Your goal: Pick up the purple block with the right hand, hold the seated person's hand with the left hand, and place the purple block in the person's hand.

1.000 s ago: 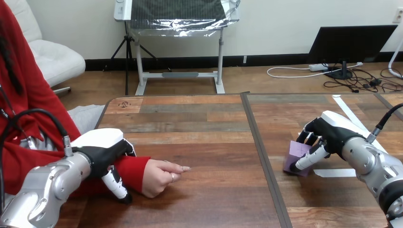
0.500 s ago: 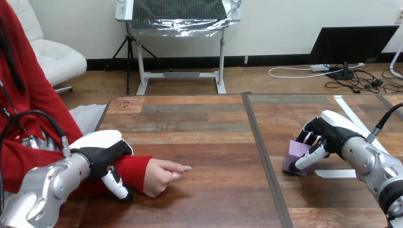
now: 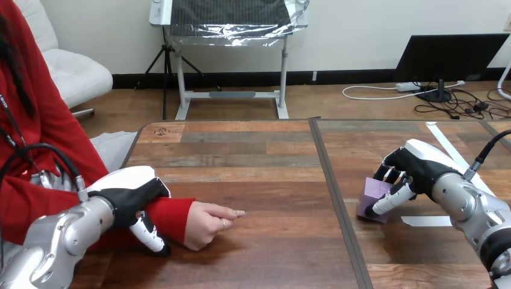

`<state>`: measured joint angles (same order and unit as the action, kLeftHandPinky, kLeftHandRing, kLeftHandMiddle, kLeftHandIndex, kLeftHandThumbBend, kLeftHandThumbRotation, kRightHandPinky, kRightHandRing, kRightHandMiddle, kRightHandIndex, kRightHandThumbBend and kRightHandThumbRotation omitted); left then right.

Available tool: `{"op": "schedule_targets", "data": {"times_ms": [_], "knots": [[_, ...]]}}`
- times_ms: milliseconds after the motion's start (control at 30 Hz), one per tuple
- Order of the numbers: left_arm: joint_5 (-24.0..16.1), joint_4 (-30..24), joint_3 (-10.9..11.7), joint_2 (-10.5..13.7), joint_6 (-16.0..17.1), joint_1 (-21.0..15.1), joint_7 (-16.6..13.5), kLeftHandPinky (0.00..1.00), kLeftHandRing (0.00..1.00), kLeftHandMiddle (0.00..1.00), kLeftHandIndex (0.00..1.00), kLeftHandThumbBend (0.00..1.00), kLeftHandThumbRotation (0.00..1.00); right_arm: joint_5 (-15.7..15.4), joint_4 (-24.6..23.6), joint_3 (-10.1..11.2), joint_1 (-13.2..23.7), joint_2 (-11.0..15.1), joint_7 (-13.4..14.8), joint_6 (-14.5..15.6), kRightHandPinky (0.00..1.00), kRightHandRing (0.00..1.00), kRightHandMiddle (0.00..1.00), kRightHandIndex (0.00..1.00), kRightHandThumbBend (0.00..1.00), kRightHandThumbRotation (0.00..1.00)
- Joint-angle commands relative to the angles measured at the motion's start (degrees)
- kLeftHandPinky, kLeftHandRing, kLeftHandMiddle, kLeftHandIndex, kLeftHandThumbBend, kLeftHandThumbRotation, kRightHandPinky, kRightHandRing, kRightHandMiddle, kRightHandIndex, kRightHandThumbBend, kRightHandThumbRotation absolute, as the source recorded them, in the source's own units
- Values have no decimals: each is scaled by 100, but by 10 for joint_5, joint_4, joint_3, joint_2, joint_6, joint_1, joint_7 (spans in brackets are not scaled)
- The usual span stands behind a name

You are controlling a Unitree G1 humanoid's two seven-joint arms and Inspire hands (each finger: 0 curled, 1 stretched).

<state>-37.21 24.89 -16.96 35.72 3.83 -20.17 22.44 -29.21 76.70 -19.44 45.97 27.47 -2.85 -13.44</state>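
At the near-left corner of the brown wooden plank table [image 3: 253,156], the robot's left hand [image 3: 129,195] lies over the person's red-sleeved wrist [image 3: 172,217], with its thumb curled down the near side, clasping it. The person's hand [image 3: 208,224] rests loosely closed on the table.

Farther back, near the right edge, the right hand [image 3: 416,171] grips the small purple block [image 3: 373,191], which looks not yet lifted. The pick-up is the step in hand. The next move calls for a lift and a carry leftward.

Since the earlier frame the view has shifted slightly; the right hand and the block have also moved slightly left.
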Motion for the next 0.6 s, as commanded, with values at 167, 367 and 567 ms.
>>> {"op": "schedule_targets", "data": {"times_ms": [167,367,567], "knots": [[23,-14,6,3,14,1,-12,28,34,42,43,80,0,5,-19,9,34,6,12,-4,50,54,56,53,77,0],[38,-30,16,8,21,5,-13,28,33,41,43,80,0,11,-19,15,34,4,12,-1,51,55,56,53,77,0],[50,-55,28,14,21,8,-13,27,33,41,43,80,0,11,-21,14,35,2,14,-5,50,54,56,53,77,0]]}}
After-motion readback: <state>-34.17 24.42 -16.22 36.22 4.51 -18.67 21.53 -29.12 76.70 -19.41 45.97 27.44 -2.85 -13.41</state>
